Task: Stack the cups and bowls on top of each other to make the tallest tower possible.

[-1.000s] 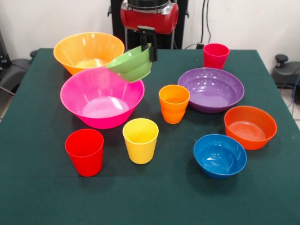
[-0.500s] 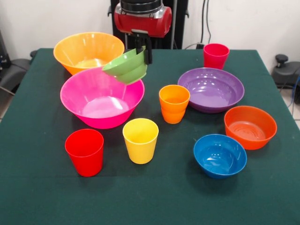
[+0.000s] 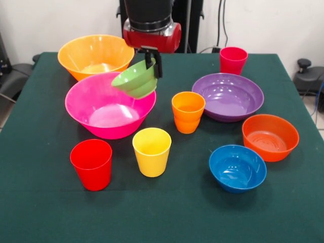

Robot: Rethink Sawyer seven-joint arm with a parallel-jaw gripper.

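A dark green table [image 3: 45,212] stands before a white wall [image 3: 273,20]. The gripper [image 3: 153,63] is clamped on the green bowl's [image 3: 134,81] rim, holding it tilted above the empty pink bowl [image 3: 109,109]; cups [image 3: 152,151] stand nearby, unstacked

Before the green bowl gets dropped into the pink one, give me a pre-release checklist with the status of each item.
1. Gripper jaws clamped on the green bowl rim: ok.
2. Green bowl level: not ok, it hangs tilted.
3. Green bowl over the big hot-pink bowl: ok, above its right rim, not centred.
4. Hot-pink bowl holds nothing inside: ok.
5. Orange cup clear of the drop: ok, it stands apart to the right.
6. Height above the pink bowl: cannot tell.
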